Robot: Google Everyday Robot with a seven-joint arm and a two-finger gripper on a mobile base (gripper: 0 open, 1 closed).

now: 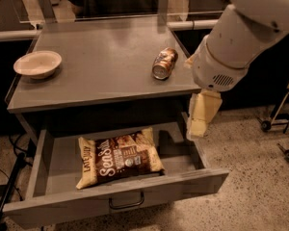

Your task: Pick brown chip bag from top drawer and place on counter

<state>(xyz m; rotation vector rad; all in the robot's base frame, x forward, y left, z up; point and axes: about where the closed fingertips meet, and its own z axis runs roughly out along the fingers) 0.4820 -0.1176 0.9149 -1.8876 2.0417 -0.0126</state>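
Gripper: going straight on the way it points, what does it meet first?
The gripper points down over the right wall of the drawer, so it would likely hit that first. The bag lies well left. Depth is unclear.

White rounded arm (pixel 233 44), cream gripper (pixel 201 118) beside drawer (pixel 183 189)

The brown chip bag (pixel 119 159) is seen lying in the open top drawer (pixel 62 207). The gripper (pixel 196 129) is held over the drawer's right edge.
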